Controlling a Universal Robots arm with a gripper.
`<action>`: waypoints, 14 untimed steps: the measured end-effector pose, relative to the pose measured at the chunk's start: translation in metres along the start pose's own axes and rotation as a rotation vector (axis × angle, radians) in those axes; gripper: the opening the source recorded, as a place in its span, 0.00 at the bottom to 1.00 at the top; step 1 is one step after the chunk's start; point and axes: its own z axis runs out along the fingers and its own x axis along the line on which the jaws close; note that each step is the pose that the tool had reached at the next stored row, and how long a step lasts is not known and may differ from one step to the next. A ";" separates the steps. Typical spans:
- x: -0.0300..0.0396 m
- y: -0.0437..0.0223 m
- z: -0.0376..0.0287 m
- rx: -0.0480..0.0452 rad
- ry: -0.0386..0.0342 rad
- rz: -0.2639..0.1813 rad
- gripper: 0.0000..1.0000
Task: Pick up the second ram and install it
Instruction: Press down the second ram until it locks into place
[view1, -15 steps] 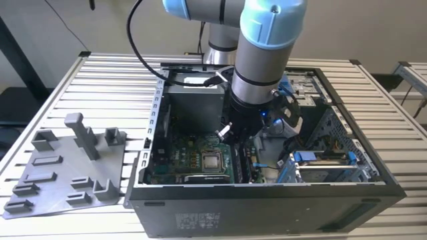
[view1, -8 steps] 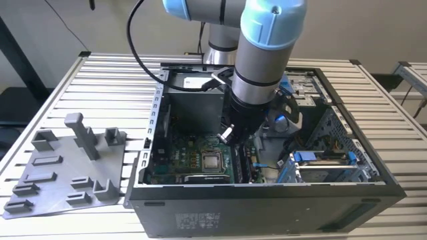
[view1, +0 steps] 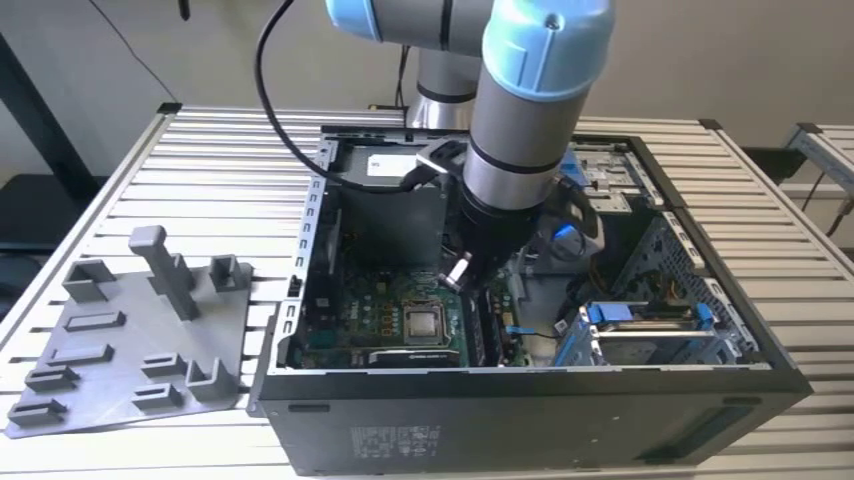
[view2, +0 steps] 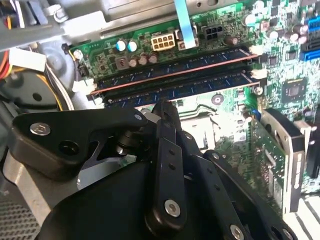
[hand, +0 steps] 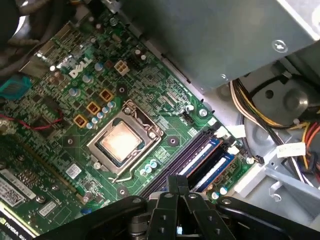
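In the centre of the exterior view, the arm reaches down into the open case (view1: 534, 405), with the hand (view1: 461, 272) low over the board (view1: 380, 300). The case walls stand close on every side of the arm. The drive cage (view1: 654, 330) fills the exterior view's right, so the freest room is straight above.

In both wrist views the hand's (view2: 164, 106) fingers (hand: 172, 184) are drawn narrow, tip against tip, with nothing between them. The tips sit just beside the memory slots. There, in the second wrist view, two dark sticks stand on edge, side by side in parallel. The second ram (view2: 185, 86) is the one next to the fingertips, and its twin (view2: 175, 64) lies beyond it. I cannot tell whether the tips touch the ram's top edge.

The CPU lies bare in its socket near the slots. On the bench (view1: 227, 170), at the exterior view's left, the grey tray (view1: 127, 375) lies close beside the case.
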 end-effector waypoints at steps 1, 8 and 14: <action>0.0000 0.0000 0.0002 -0.0008 0.0007 -0.017 0.11; 0.0001 0.0000 0.0008 -0.0039 0.0032 -0.145 0.11; 0.0001 0.0000 0.0009 -0.0024 -0.0009 -0.249 0.11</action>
